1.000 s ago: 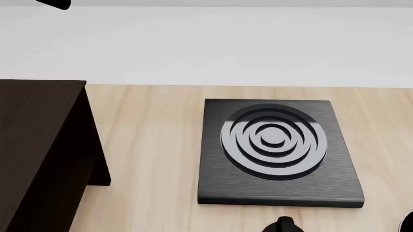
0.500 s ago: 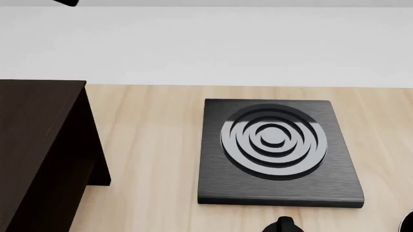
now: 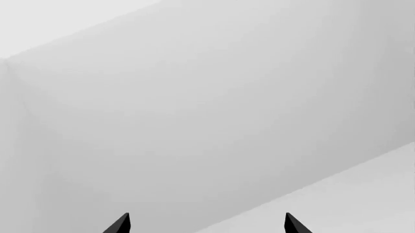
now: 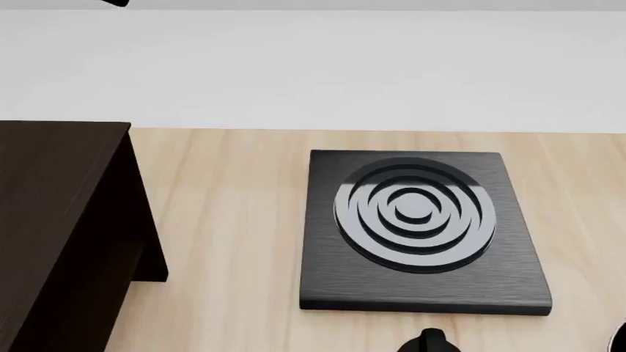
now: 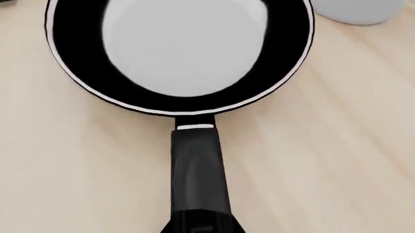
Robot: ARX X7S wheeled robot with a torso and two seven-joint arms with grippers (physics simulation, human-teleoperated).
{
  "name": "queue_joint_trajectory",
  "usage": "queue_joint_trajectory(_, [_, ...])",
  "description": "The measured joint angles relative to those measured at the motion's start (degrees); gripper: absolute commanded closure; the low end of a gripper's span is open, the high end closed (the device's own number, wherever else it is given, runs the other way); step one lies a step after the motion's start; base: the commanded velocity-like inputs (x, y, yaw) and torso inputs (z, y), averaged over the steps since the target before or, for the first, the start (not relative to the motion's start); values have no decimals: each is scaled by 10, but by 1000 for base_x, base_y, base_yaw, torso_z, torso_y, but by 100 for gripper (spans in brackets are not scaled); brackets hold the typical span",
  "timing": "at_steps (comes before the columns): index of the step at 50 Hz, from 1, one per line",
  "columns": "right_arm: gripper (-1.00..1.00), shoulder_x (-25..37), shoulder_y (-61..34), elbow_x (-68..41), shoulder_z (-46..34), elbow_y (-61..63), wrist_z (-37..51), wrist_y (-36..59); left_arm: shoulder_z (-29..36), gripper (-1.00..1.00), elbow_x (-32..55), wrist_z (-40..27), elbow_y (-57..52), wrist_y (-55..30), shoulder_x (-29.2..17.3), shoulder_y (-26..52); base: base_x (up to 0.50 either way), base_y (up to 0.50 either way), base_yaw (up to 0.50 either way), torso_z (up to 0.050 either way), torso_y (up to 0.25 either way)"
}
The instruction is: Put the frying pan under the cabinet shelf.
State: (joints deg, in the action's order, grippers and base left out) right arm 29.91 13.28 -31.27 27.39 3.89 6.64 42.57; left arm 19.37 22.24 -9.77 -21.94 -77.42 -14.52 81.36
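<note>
The frying pan (image 5: 178,53) lay flat on the light wooden table (image 5: 324,160), seen from directly above in the right wrist view. Its glossy grey inside was ringed by a thin pale rim, and its long black handle (image 5: 196,170) pointed toward the camera. At the near edge of that view the handle met a dark shape – I could not tell if this was the right gripper or the handle's end, so whether that pincer was wide, narrow or closed on the handle could not be read. A pale round object (image 5: 360,10), only partly in view, stood just beside the pan's rim.

In the head view the cabinet shelf (image 4: 59,227) stood on the table at the robot's left, dark brown and box-like. Well apart from it, to the right, lay a square black plate (image 4: 421,227) with concentric rings.

The left gripper (image 3: 206,224) showed only two black fingertips (image 3: 120,224) – clearly apart, so it stood wide, holding nothing, with a plain pale wall behind.
</note>
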Motion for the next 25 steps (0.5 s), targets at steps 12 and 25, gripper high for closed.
queue_joint_trajectory(12, [100, 1, 9, -10, 2, 25, 12, 19, -3, -100, 5, -3, -3, -8, 1, 9, 1, 0, 1, 0, 0])
queue_joint_trajectory(25, [100, 22, 28, -67, 34, 134, 40, 84, -11, -100, 14, -5, -14, -33, 1, 37, 0, 0, 0, 0, 1])
